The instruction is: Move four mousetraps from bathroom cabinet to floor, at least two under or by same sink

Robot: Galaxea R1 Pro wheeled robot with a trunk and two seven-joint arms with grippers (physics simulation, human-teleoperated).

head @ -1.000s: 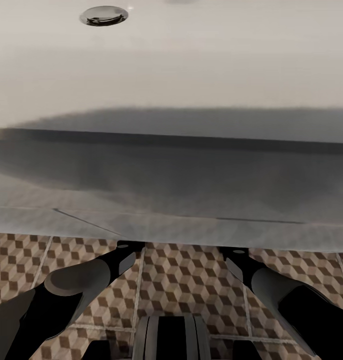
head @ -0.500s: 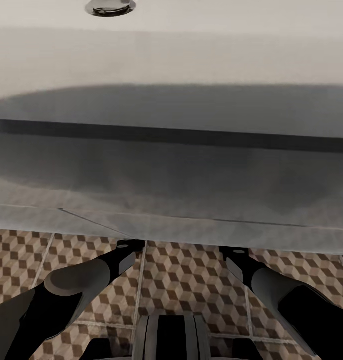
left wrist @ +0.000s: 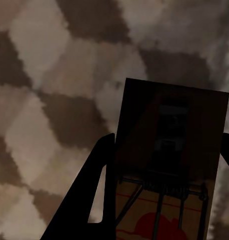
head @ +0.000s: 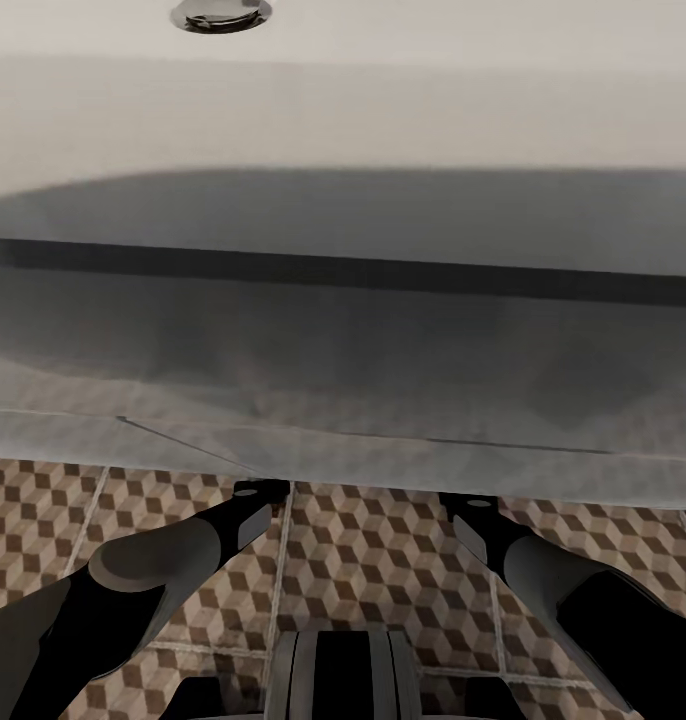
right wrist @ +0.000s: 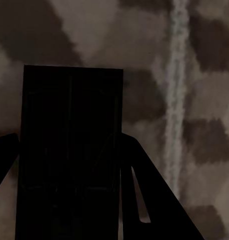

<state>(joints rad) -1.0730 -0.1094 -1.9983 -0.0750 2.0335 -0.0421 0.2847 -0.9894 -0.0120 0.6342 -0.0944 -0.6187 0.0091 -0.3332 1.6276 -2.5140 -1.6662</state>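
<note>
The head view looks steeply down on the wide white trough basin of the sink [head: 363, 110], with its round chrome drain [head: 221, 13] at the far edge of the picture. Below the basin's near rim runs the white flat-fronted vanity [head: 343, 350], in grey shade, and at its foot lies the bathroom floor of large square tiles printed with brown, beige and cream cubes [head: 373, 560], crossed by pale grout lines.

Both dark arms reach forward and down to the base of the vanity, the left arm [head: 153, 570] and the right arm [head: 563, 590], their tips going out of sight under the vanity's lower edge.

In the left wrist view the left gripper [left wrist: 167, 200] is closed on a small dark brown rectangular mousetrap [left wrist: 169, 150]: its black fingers [left wrist: 89, 200] press both long sides of the board, whose wire spring and red print show near the camera. The trap hangs over the cube-pattern tiles; whether it touches them cannot be told.

In the right wrist view the right gripper [right wrist: 69, 200] likewise clamps a second dark rectangular mousetrap [right wrist: 72, 140], almost black in shadow, between its black fingers [right wrist: 144, 190]. A pale grout line [right wrist: 175, 100] runs just beside it on the floor behind.
</note>
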